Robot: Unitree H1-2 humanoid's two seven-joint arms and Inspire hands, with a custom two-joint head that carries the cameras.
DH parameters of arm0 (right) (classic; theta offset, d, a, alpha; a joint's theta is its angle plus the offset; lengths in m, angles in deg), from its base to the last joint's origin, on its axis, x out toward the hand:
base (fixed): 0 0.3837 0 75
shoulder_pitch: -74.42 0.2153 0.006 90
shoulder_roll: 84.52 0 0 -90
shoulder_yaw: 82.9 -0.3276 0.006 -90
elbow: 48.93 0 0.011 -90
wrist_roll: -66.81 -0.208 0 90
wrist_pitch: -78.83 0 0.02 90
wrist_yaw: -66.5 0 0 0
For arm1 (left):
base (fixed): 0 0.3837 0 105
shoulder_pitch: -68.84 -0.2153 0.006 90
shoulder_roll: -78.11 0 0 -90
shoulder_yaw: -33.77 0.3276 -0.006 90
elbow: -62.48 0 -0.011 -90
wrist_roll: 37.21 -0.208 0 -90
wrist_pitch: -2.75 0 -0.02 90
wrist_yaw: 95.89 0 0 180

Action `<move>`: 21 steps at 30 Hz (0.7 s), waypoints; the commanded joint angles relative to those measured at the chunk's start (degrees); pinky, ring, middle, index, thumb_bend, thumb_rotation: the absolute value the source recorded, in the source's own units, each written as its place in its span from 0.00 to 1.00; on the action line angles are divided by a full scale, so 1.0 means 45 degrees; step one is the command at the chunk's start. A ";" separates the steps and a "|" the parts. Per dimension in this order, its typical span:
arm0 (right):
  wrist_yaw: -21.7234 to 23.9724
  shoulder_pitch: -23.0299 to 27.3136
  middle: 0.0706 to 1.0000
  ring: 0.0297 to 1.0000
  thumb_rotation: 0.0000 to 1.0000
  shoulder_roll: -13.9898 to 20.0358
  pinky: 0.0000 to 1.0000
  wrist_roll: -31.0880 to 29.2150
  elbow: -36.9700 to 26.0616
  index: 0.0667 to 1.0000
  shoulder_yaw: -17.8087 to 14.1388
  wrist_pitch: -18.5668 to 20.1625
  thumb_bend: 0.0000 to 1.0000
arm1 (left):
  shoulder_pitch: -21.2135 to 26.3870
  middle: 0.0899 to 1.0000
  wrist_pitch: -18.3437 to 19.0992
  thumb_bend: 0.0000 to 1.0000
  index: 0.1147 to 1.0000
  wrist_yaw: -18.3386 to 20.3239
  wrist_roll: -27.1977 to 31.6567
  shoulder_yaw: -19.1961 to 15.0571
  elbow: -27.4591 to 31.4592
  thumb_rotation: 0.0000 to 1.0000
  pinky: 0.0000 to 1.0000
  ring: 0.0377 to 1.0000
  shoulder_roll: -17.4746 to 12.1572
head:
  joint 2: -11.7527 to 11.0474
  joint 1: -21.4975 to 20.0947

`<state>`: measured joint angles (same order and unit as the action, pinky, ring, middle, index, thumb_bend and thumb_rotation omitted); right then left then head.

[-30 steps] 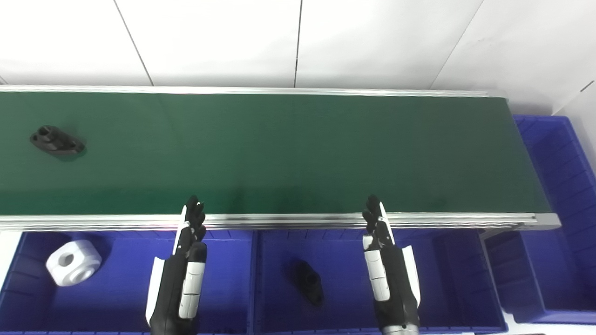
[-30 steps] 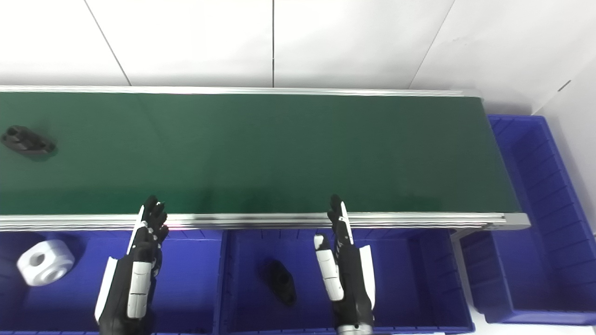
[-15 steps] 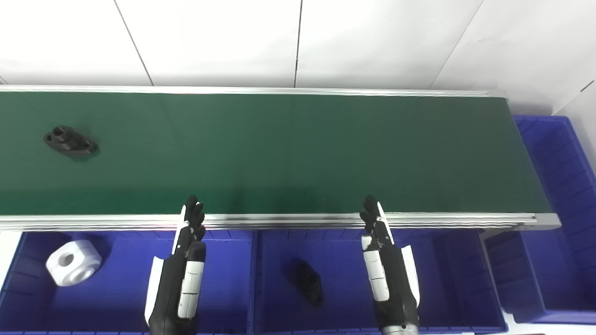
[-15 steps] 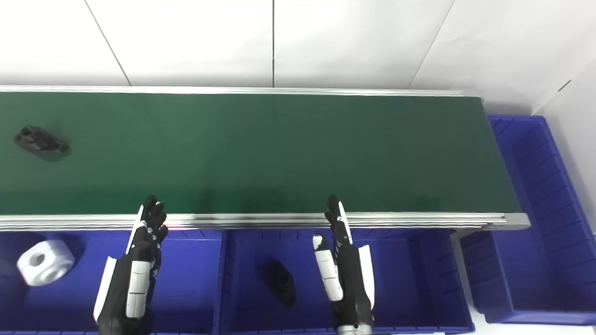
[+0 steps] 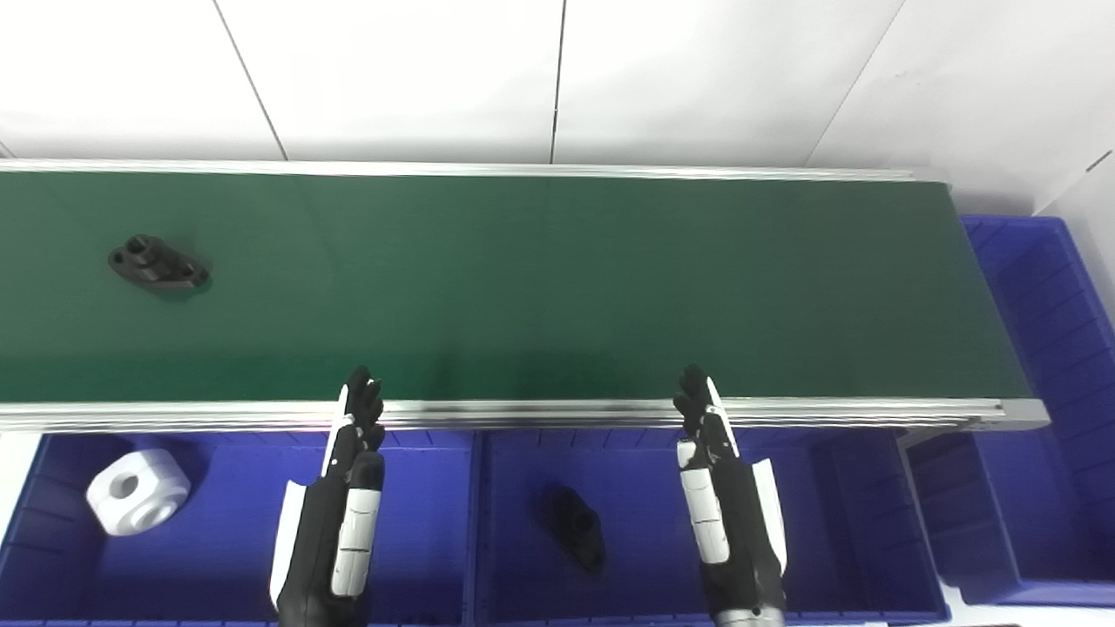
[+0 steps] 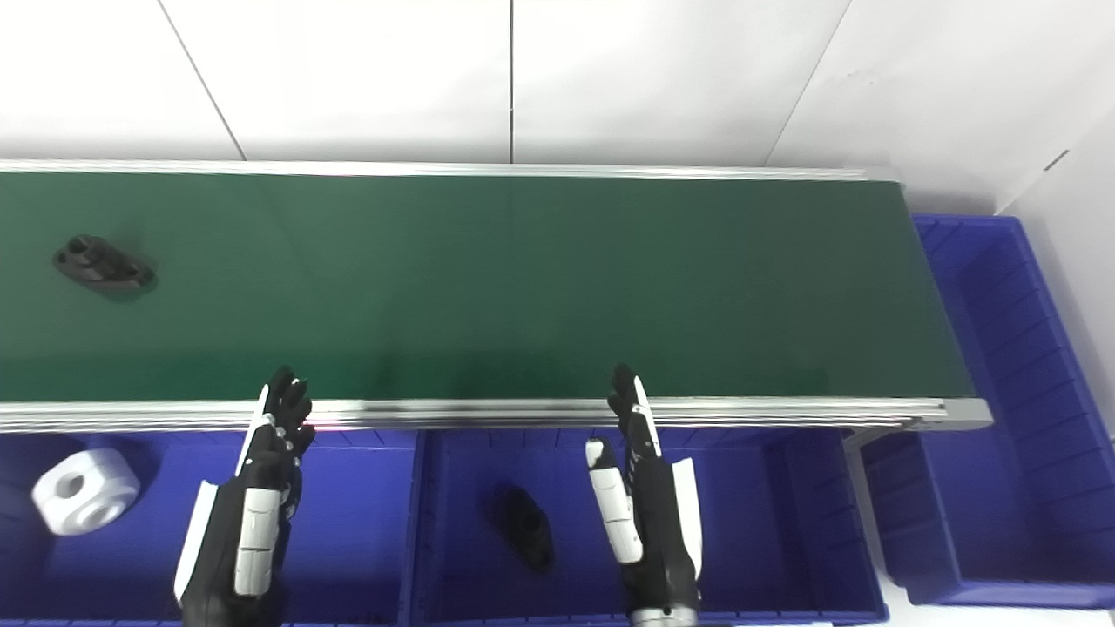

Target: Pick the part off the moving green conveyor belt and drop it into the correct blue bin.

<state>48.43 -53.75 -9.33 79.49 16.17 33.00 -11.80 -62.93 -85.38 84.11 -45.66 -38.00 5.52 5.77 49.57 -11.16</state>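
Observation:
A black bracket-shaped part (image 5: 158, 263) lies on the green conveyor belt (image 5: 557, 287) at the far left. My left hand (image 5: 335, 514) hovers open over the near-left blue bin (image 5: 418, 557), fingers straight and reaching the belt's near rail. My right hand (image 5: 727, 505) is open too, held flat over the middle blue bin (image 5: 836, 540), fingertips at the rail. Neither hand holds anything. The part is far to the left of both hands.
A white ring-shaped part (image 5: 137, 490) lies in the left bin. A black part (image 5: 577, 529) lies in the middle bin. Another blue bin (image 5: 1045, 348) stands at the belt's right end. A white tiled wall rises behind the belt.
The black part has ridden the belt to the right. Both hands have stayed almost still.

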 commanded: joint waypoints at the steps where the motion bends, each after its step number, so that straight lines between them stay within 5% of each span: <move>1: 0.0090 -0.1378 0.97 0.96 1.00 -0.1449 0.99 0.0044 -0.0128 0.97 0.1570 -0.0539 0.75 | -0.0133 1.00 -0.0310 0.55 1.00 0.0038 -0.0065 0.0115 0.0372 1.00 1.00 1.00 -0.0046 | 0.0009 0.0019; 12: 0.0248 -0.1376 0.98 0.97 1.00 -0.1376 0.99 -0.0263 -0.0178 0.98 0.1546 -0.0475 0.74 | -0.0182 1.00 -0.0549 0.51 1.00 -0.0050 0.0008 0.0139 0.0178 1.00 1.00 1.00 0.0055 | -0.0156 0.0139; 21: 0.0402 -0.1269 0.98 0.97 1.00 -0.0848 1.00 -0.0811 0.0633 0.99 0.0774 -0.1551 0.69 | -0.0384 0.99 -0.1940 0.51 1.00 -0.0673 -0.1019 0.0684 -0.1104 1.00 1.00 0.98 0.0579 | -0.1721 0.2180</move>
<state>49.75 -54.14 -9.17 75.51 17.42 32.46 -14.59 -63.90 -90.73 82.15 -48.92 -36.49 0.47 7.27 42.20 -1.95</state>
